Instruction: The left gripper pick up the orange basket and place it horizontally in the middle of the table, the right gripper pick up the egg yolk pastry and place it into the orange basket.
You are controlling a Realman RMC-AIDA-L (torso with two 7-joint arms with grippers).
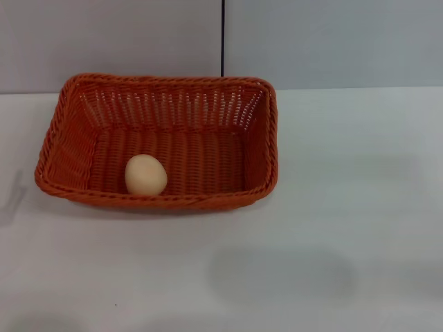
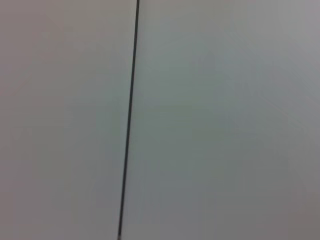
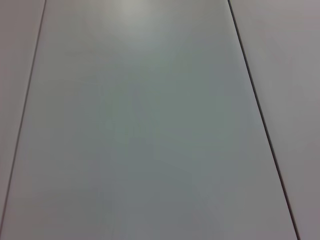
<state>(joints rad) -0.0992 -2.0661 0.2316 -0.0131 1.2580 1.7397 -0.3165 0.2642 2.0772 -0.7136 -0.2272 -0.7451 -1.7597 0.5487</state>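
The orange basket (image 1: 160, 138) rests on the white table (image 1: 346, 207), left of centre in the head view, with its long side running left to right. Inside it, near the front left of its floor, lies the egg yolk pastry (image 1: 145, 175), showing a plain pale cream surface. No gripper or arm appears in the head view. The left wrist view and the right wrist view show only grey wall panels with thin dark seams.
A grey panelled wall (image 1: 332, 41) with a dark vertical seam (image 1: 223, 34) rises behind the table's far edge. Soft shadows lie on the table in front of the basket and at its left edge.
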